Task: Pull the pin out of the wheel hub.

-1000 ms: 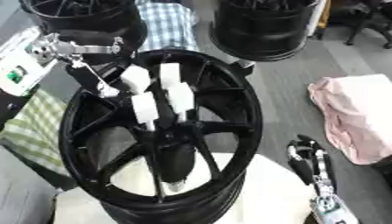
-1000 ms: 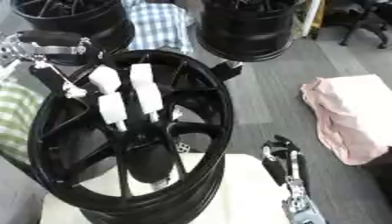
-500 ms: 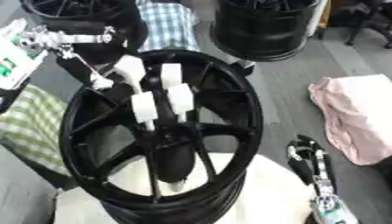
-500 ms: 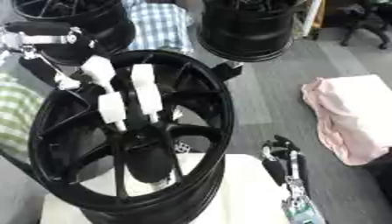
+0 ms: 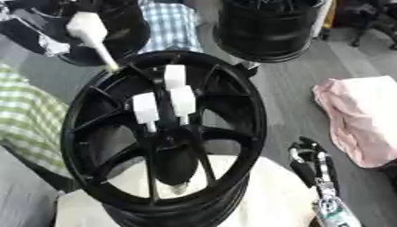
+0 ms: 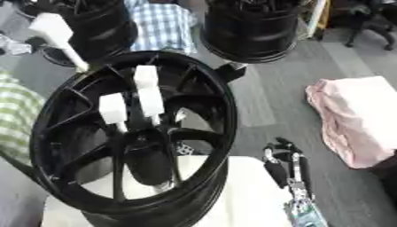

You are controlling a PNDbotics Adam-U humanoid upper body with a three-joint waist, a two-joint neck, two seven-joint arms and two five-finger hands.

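A black spoked wheel hub [image 5: 167, 142] stands tilted on a white pad. Three white pins [image 5: 180, 95] stick up from its centre, side by side. A fourth white pin [image 5: 87, 27] hangs tilted above the hub's upper-left rim, with its thin stem pointing down at the rim. My left hand [image 5: 48, 43] shows only as a blurred pale part just left of that pin and holds it. My right hand [image 5: 309, 158] rests open at the lower right, fingers up, clear of the hub.
Two more black wheels [image 5: 267, 26] [image 6: 101, 31] stand behind the hub. A blue checked cloth [image 5: 174, 26] lies between them. A pink cloth [image 5: 364, 119] lies at the right, a green checked cloth [image 5: 27, 119] at the left. The white pad [image 5: 271, 199] carries the hub.
The left hand has drawn one white pin up and to the left, out of the group at the hub's centre. The right hand has not moved.
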